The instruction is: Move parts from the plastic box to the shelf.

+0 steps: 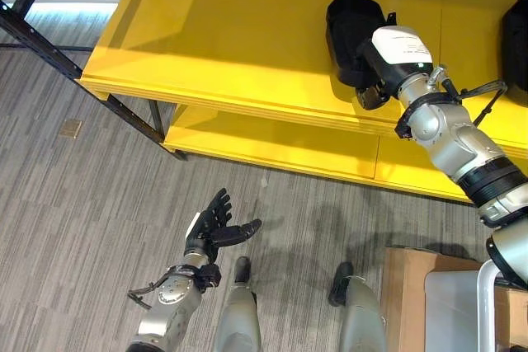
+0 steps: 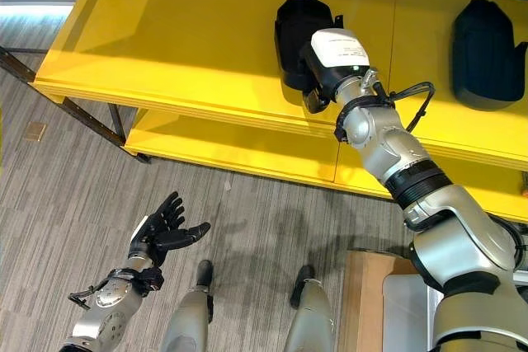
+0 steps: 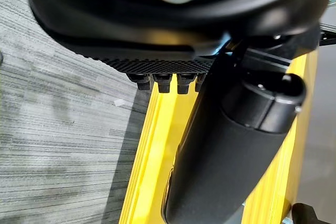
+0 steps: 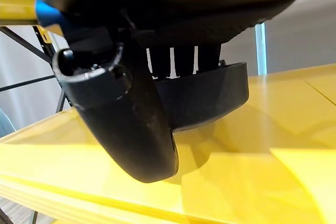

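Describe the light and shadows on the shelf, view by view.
Left eye view: a bright band crosses the yellow shelf, its far part shaded. Right wrist view: the black part at the right hand casts a soft shadow; brighter patch beside it.

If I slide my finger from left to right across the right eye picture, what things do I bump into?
Robot's left hand low over the floor → black part on the yellow shelf, with the right hand on it → second black part further right.
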Available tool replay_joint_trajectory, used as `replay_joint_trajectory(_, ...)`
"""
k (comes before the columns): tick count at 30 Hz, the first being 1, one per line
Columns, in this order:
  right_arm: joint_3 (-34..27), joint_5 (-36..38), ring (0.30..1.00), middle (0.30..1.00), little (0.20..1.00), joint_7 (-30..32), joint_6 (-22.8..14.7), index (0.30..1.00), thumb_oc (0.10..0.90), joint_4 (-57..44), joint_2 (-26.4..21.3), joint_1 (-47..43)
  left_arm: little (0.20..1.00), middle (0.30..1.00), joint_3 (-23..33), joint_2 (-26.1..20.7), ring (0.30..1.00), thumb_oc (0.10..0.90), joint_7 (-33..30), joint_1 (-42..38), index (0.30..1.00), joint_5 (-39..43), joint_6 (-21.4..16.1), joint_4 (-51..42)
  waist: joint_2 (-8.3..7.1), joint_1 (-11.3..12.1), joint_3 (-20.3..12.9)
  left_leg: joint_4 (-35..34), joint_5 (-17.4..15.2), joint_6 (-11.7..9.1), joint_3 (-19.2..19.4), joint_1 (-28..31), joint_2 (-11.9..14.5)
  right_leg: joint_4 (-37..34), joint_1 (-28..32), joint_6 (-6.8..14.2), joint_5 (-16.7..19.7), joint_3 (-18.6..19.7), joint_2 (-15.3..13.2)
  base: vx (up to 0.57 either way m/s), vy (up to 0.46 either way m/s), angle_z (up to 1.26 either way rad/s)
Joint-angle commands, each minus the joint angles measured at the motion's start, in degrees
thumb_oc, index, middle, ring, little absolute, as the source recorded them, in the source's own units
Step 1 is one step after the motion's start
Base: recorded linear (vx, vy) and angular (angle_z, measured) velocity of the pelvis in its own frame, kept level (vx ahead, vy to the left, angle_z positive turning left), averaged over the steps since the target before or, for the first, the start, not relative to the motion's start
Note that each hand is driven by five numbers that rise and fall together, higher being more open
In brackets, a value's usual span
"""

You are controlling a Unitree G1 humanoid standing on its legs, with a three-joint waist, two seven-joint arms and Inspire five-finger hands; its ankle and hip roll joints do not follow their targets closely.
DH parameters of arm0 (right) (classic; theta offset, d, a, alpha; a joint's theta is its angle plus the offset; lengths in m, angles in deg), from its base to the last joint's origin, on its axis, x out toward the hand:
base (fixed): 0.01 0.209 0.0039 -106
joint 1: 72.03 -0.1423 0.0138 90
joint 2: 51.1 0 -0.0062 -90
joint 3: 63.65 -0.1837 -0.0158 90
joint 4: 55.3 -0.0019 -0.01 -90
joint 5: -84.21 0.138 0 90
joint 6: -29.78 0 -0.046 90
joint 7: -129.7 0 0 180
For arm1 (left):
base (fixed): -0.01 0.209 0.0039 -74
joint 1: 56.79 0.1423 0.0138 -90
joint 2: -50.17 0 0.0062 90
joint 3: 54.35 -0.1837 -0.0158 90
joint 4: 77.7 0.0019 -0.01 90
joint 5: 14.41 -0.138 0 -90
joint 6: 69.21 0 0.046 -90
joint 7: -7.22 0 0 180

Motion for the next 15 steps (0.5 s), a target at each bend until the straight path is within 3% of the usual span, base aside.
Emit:
replay_joint_trajectory(1,2.4,-2.2,0.300,0.300,0.300,5.8,-0.9,0.300,0.400,0.4,-2.9,-17.3,1.000,1.000,0.3,-4.6,1.000,0.900,0.5,-1.8,1.000,1.6,-6.3,-9.0,-0.97,0.9,-1.7,7.9,-7.1,-0.9,0.5,1.8,2.4,-8.0,4.5,3.3,4.2,3.5,0.0,0.00,-0.029,0.03)
replay_joint_trajectory(15,6.0,-3.7,0.300,0.300,0.300,7.0,0.7,0.300,0.400,7.0,-3.7,-22.3,1.000,1.000,-1.2,-4.2,1.000,0.900,-0.1,-3.6,1.000,2.4,-6.9,-9.5,0.39,0.4,-0.4,7.4,-6.7,-0.9,0.1,0.2,1.6,-6.3,1.6,3.1,4.0,4.4,-0.3,0.00,-0.005,0.01)
